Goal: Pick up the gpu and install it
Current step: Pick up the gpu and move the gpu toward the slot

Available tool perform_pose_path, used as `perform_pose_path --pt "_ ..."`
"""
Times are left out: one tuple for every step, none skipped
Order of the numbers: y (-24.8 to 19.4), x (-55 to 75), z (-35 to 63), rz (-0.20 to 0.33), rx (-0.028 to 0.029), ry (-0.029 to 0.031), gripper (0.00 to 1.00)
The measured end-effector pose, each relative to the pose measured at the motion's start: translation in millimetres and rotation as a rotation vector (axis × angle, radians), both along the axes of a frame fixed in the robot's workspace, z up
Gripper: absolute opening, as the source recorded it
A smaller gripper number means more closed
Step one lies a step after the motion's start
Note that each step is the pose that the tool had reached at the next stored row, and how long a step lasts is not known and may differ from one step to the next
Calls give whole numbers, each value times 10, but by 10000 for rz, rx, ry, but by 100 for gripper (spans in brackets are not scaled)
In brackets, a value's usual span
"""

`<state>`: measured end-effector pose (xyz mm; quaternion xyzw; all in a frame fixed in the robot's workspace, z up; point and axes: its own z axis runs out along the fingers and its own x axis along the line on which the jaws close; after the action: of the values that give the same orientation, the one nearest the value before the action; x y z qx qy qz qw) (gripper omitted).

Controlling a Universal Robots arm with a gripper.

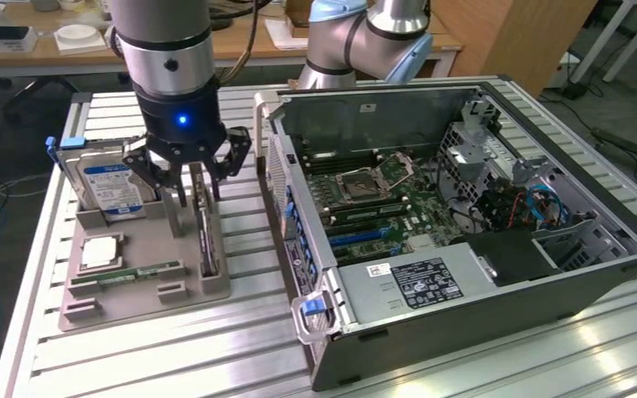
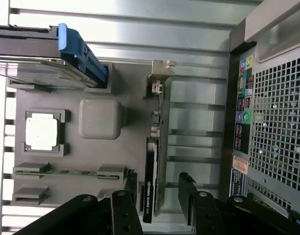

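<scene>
Gripper astride gpu (jaws apart)

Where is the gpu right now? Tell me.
The gpu stands on edge in the grey holder, on its side toward the exterior view's right, between the hard drive and the computer case, beneath the open gripper.

My end effector hangs on the exterior view's left of the open computer case, fingers spread above the gpu. The gpu stands on edge in a grey holder just beside that case.
</scene>
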<state>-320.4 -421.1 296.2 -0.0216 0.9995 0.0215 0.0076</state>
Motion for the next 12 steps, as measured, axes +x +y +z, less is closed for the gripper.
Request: perform_pose_path --pt "0 0 -18 -13 0 0 47" --pt "0 0 -36 -31 0 0 47" --pt "0 0 -54 -45 1 0 47" --pt "0 0 -74 -57 1 -1 47" --pt "0 0 -92 -67 0 0 47" --pt "0 0 -110 -75 0 -1 47" --pt "0 1 -128 -84 1 -1 47" --pt "0 1 -146 -95 0 -1 47" --pt "0 0 -164 -107 1 -1 47" --pt "0 1 -181 -119 0 1 47" --pt "0 1 -199 -126 0 0 47" --pt "0 0 -218 -130 0 0 47"
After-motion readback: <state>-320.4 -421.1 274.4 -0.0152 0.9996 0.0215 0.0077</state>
